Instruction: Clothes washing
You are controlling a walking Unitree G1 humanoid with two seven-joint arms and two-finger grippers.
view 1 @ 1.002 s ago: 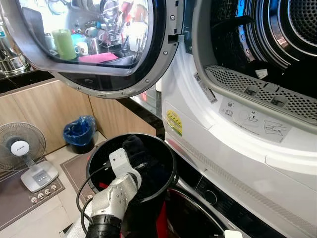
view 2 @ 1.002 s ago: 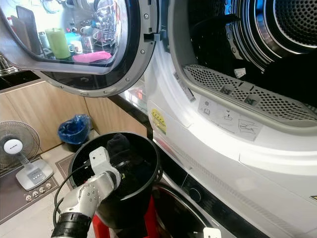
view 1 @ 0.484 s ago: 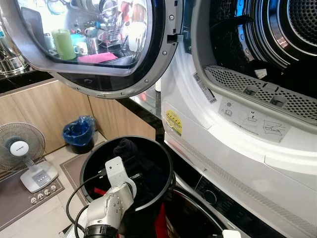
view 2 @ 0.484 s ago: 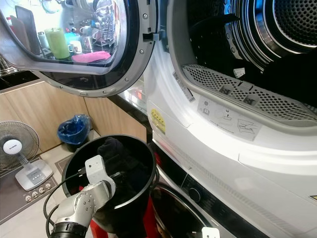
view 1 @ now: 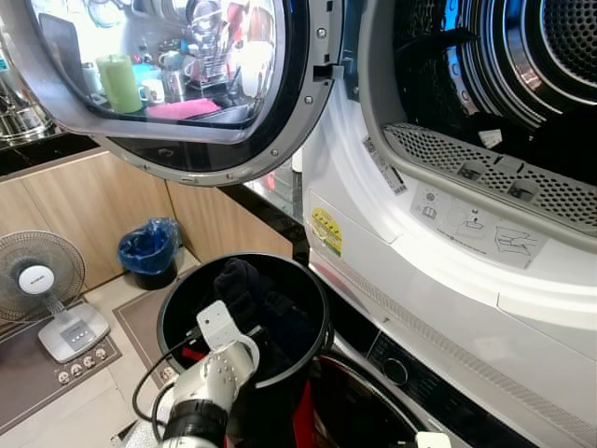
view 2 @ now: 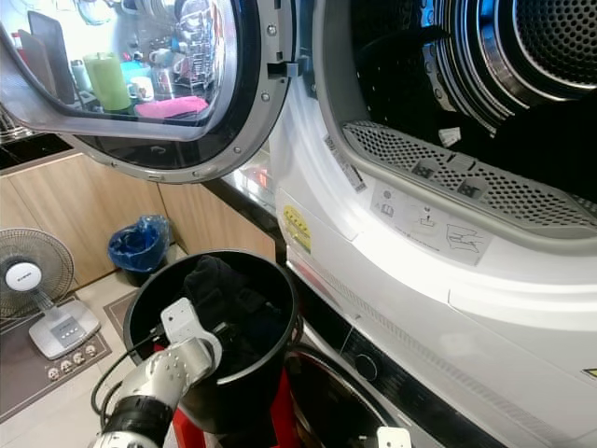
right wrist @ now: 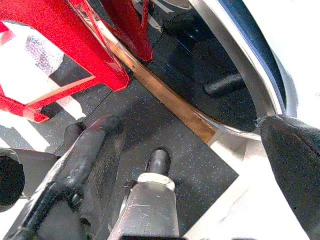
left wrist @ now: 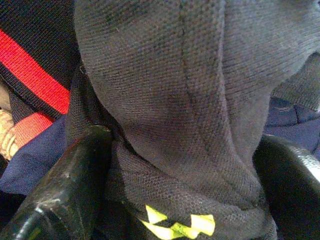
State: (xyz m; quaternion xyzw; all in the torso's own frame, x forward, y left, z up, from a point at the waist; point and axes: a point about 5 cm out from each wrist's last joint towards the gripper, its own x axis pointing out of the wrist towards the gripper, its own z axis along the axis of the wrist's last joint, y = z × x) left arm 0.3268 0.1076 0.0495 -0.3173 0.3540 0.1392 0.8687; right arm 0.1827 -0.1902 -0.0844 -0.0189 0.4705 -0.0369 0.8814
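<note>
A black bucket (view 1: 319,313) stands in front of the stacked machines with dark clothes in it. My left gripper (left wrist: 187,145) reaches into it from the near rim. Its two black fingers (left wrist: 75,175) are open around a bunched dark knit garment (left wrist: 185,90) with a small yellow print. The same garment (view 1: 241,280) rises as a peak inside the bucket. Red-striped and navy cloth (left wrist: 35,75) lies beneath. The upper drum (view 1: 532,65) stands open, its round door (view 1: 187,84) swung out to the left. My right gripper (right wrist: 187,125) hangs open over the floor.
A lower machine's round door (view 1: 364,411) sits just right of the bucket. The legs of a red stool (right wrist: 75,55) stand on the dark floor mat. A white fan (view 1: 37,280) and a blue-lined bin (view 1: 147,250) stand on the floor to the left, against wooden cabinets.
My left wrist has sunk lower and drawn back towards the near rim of the bucket. The dark garment now stands up more to the left inside the bucket.
</note>
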